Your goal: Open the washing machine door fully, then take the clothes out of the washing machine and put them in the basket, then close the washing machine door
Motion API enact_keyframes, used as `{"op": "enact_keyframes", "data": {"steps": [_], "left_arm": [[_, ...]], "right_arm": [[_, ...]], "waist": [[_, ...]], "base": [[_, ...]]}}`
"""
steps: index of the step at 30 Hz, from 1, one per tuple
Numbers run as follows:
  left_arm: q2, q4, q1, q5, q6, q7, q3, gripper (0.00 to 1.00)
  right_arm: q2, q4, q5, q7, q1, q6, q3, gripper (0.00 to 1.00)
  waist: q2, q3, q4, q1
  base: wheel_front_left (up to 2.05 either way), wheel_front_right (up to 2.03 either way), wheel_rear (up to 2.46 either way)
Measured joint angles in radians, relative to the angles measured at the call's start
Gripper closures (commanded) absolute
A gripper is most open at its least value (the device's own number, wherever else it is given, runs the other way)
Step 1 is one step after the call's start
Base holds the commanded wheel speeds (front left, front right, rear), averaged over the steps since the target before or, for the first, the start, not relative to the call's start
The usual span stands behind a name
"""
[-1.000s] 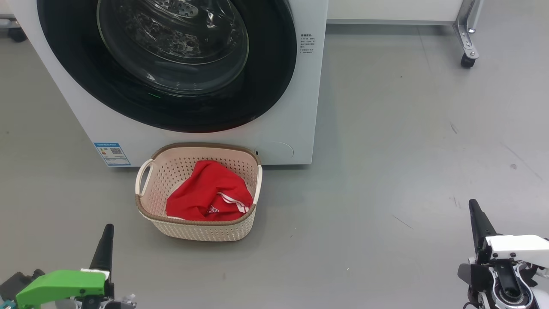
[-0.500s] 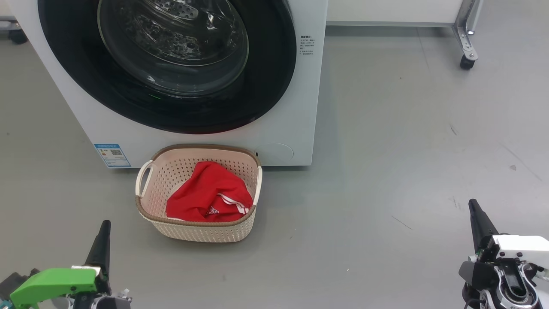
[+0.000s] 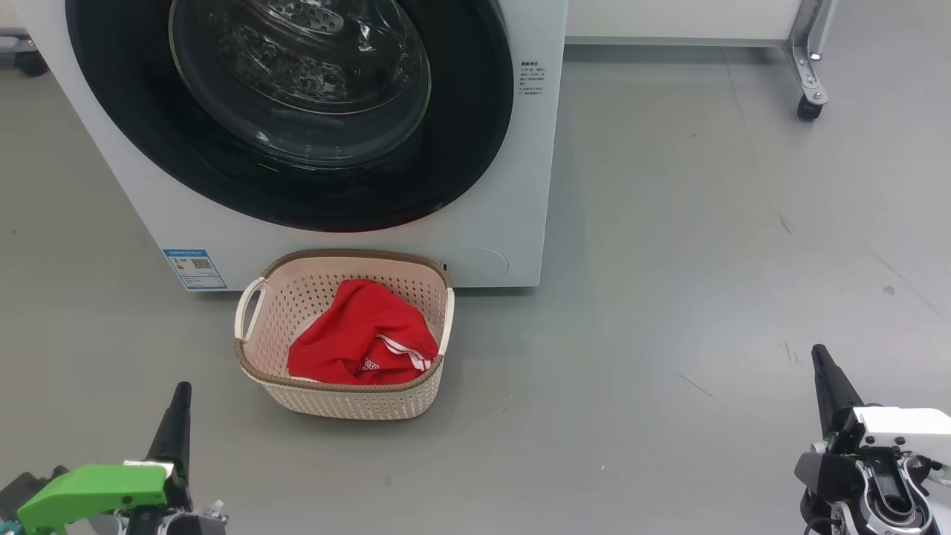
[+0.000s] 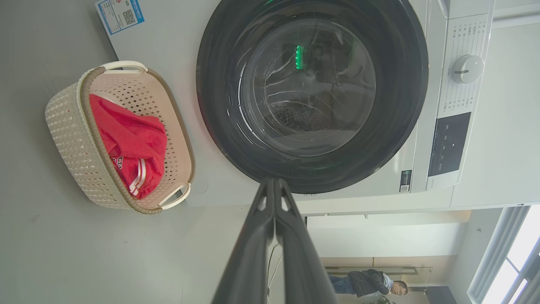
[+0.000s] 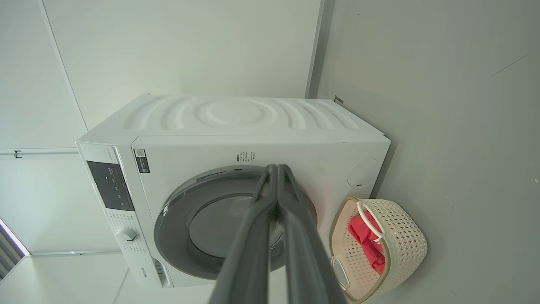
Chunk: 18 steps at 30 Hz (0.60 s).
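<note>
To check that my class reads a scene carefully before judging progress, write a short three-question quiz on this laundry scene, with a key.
1. Fill in: the left gripper and the right gripper are both ____ and hold nothing.
2. True or false: the washing machine door is shut.
3. Where do the clothes lie? A: behind the door. B: in the basket. C: in the right gripper.

Key: 1 shut; 2 true; 3 B.
</note>
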Motion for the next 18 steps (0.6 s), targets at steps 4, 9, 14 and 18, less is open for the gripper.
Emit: {"op": "enact_keyframes", "data": {"steps": [4,9,14,18], "left_arm": [[0.000,0.001,0.000,0.000,0.000,0.000,0.000,1.00],[0.000,0.002,0.000,0.000,0.000,0.000,0.001,1.00],[0.000,0.002,0.000,0.000,0.000,0.000,0.001,1.00],[0.000,0.003,0.000,0.000,0.000,0.000,0.002,1.00]], "right_arm": [[0.000,0.000,0.000,0.000,0.000,0.000,0.000,1.00],[0.000,0.000,0.004,0.000,0.000,0.000,0.000,1.00],[0.000,0.000,0.004,0.000,0.000,0.000,0.000,1.00],[0.000,0.000,0.004,0.000,0.000,0.000,0.000,1.00]], "waist": [[0.0000,0.000,0.000,0.0000],[0.0000,0.000,0.000,0.0000],[0.0000,0.000,0.000,0.0000],[0.0000,0.000,0.000,0.0000]], "base": [[0.00,0.00,0.00],[0.00,0.00,0.00],[0.00,0.00,0.00],[0.00,0.00,0.00]]}}
